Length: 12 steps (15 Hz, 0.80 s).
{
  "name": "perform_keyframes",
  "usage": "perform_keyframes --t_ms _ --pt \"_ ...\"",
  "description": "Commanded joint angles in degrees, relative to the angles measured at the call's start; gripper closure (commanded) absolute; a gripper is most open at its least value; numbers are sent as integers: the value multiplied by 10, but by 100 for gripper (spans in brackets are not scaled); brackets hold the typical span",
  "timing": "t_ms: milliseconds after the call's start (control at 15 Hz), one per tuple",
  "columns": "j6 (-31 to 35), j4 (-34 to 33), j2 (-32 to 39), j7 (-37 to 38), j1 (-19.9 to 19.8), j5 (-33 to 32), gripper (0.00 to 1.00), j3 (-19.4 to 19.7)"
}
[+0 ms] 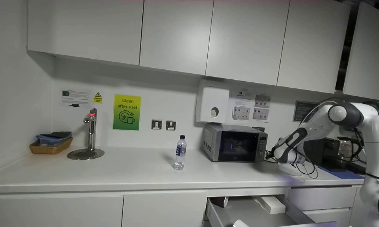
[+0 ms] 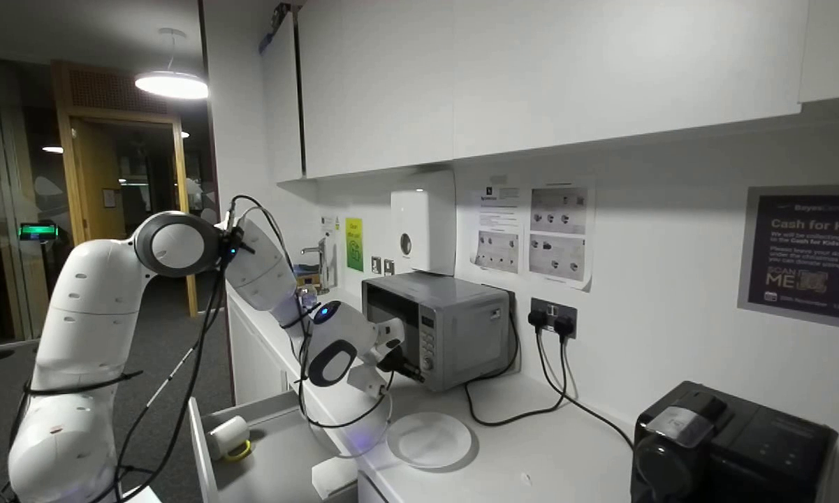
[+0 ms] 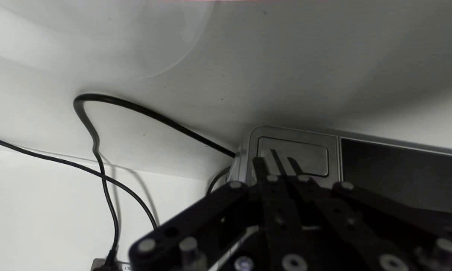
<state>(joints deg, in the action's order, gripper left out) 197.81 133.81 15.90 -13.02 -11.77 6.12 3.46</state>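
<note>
My gripper is shut, its two black fingers pressed together with nothing between them. In the wrist view the tips lie in front of the rectangular push panel at the lower corner of the grey microwave. Whether they touch that panel I cannot tell. An exterior view puts the gripper low at the front corner of the microwave, under its column of buttons. The microwave door is closed. Beside the gripper, a white plate rests on the counter.
Below the counter a drawer stands pulled out, holding a mug and a white box. A water bottle is upright left of the microwave. Black cables trail behind it. A black coffee machine occupies the counter's end.
</note>
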Motion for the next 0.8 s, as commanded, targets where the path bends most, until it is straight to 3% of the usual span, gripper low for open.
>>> perform_keyframes --t_ms 0,733 --pt "-1 -5 3 31 24 -28 100 27" --pt "1 -35 36 11 44 -3 100 40"
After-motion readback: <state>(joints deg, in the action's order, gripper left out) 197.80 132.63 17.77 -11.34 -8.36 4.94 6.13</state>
